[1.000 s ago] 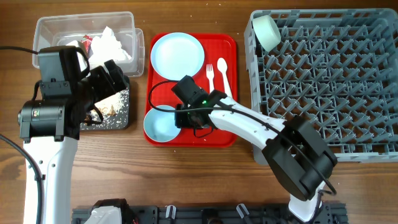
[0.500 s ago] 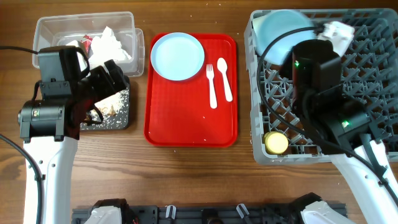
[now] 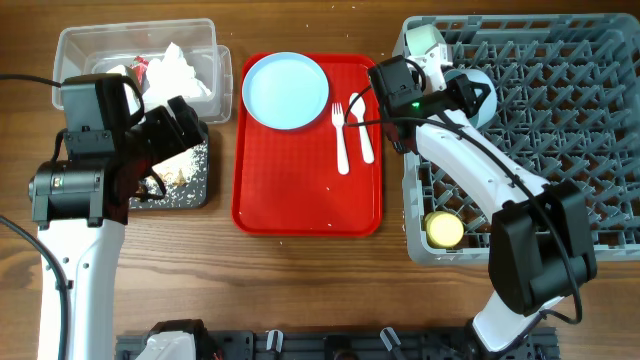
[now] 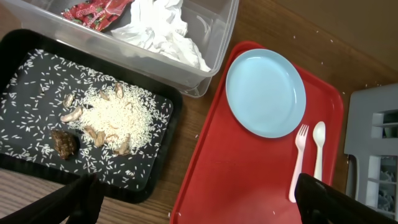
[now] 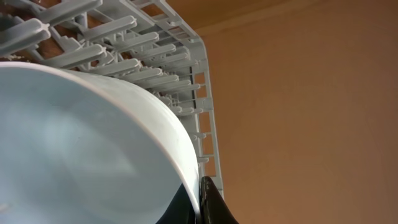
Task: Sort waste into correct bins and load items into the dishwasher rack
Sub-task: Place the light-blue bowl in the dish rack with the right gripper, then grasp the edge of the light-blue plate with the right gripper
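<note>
My right gripper is shut on the rim of a light blue-green bowl over the far left part of the grey dishwasher rack. The right wrist view shows its fingers pinching the bowl's rim. A second bowl stands in the rack's far left corner and the yellow cup at its near left. The pale blue plate, white fork and spoon lie on the red tray. My left gripper is open and empty above the black tray of food scraps.
The clear tub at the far left holds the white napkin and red wrapper. The left wrist view also shows the tub, plate, fork and spoon. Stray rice grains dot the black tray.
The bowl at the red tray's near left is gone from the tray. My right arm has swung to the rack's far left with a bowl. The yellow cup now sits in the rack.
</note>
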### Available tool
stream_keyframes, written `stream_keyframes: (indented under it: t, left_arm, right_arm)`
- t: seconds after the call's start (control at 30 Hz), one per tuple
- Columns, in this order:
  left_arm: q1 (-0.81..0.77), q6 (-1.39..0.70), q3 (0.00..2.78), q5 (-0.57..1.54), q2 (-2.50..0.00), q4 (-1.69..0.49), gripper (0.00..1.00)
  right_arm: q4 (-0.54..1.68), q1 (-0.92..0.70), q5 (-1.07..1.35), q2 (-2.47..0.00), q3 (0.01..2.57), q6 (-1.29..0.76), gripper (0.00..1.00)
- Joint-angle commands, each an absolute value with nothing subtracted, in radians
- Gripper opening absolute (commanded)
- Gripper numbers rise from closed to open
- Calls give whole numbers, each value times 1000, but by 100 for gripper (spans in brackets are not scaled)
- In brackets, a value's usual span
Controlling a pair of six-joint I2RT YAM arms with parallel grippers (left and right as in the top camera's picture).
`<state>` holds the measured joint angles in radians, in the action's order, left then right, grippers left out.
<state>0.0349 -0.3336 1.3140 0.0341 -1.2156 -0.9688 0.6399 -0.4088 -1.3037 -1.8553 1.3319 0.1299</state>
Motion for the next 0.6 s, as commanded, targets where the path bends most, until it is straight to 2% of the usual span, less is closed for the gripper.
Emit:
stream_keyframes:
  t: [0.0,0.23,0.27,0.33,0.5,0.57]
  left_arm:
    - [42,-314,1329,24,-1217,-966,100]
    - [42,-314,1329,25,-1217,-966,100]
    - [42,-314,1329,25,-1217,-966,100]
    - [42,-314,1329,25,-1217,-966,100]
    - [42,-314,1329,25,-1217,-966,100]
    - [42,-314,1329,25,-1217,-966,100]
  right_arm:
    - [604,-403,-1273,-1882,1331,144,4]
    - [610,-449,-1201,-1881,1331,257,7]
    - [627,-466,-1182,-1881,1331,270,13]
    - [664,-506,-1135,-1881,1331,270,36]
    - [746,-557,-1074,-1872,1332,284,68]
    - [741,-559,-1072,-1841,1332,276,75]
